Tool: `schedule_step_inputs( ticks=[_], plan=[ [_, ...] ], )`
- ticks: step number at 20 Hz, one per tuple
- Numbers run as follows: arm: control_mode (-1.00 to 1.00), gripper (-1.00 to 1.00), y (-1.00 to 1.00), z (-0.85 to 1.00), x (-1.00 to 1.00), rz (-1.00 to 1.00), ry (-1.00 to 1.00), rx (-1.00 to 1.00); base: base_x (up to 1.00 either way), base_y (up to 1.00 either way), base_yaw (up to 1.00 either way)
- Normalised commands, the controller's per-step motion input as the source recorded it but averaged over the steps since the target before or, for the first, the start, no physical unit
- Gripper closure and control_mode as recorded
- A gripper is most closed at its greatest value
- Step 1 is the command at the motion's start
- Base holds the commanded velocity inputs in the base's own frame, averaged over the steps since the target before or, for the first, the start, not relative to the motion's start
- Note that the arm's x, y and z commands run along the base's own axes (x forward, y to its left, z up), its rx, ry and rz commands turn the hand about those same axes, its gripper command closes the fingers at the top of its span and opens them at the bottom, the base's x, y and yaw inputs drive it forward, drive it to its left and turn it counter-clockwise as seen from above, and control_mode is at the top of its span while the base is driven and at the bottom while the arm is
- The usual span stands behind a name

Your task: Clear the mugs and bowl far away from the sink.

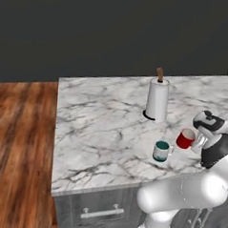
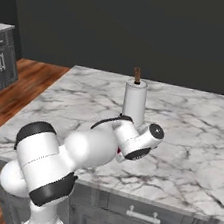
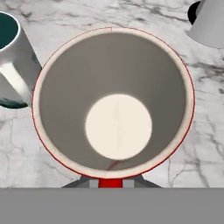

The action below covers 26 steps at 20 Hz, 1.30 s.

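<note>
White-and-grey marble runs across the island counter (image 1: 101, 120) where we are at work, with wood flooring at its left end. From the left, the pale grey mug (image 1: 161, 151), teal inside, stands near the front edge, just beside the red mug (image 1: 185, 138), and a paper towel roll (image 1: 157, 100) stands upright behind them. Our gripper (image 1: 199, 139) is closed on the red mug's handle side, and the hand camera looks straight down into its white interior (image 3: 114, 103). We judge one mug gripped but not yet carried off and the grey one still waiting.
</note>
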Motion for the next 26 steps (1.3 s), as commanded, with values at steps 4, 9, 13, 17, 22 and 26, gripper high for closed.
schedule_step_inputs(
  ticks=[4,9,13,17,22,26],
  plan=[
    [-1.00,1.00,0.00,-0.22,0.26,0.00,0.00,0.00,0.00,0.00,0.00],
    [-1.00,1.00,0.00,-0.24,0.21,0.00,0.00,0.00,0.00,0.00,0.00],
    [-1.00,1.00,0.00,-0.26,0.16,0.00,0.00,0.00,0.00,0.00,0.00],
    [-1.00,1.00,0.00,-0.26,0.12,0.00,0.00,0.00,0.00,0.00,0.00],
    [-1.00,1.00,0.00,-0.25,0.13,0.00,0.00,0.00,0.00,0.00,0.00],
    [-1.00,1.00,0.00,-0.22,0.09,0.00,0.00,0.00,0.00,0.00,0.00]
  ],
)
